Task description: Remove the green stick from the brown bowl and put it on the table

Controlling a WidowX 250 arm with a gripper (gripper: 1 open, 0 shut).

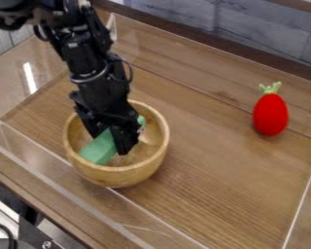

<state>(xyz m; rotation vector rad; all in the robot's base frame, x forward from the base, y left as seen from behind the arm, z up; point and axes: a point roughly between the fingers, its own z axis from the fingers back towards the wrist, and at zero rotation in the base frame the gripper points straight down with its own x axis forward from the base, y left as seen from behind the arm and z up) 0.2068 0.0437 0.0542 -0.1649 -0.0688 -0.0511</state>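
The brown bowl [121, 176] sits on the table [229, 190] at the left. My gripper [117, 138] points straight down into it from the black arm above. Its dark fingers [127, 139] are closed across the middle of the green stick [98, 150]. The stick lies tilted: its lower left end shows inside the bowl, and a small green tip peeks out to the right of the fingers, near the rim. The bowl's inner floor is mostly hidden by the gripper.
A red strawberry-shaped toy with a green top [270, 113] stands at the right. Low clear acrylic walls [28, 165] border the tabletop on all sides. Bare wood lies between the bowl and the toy.
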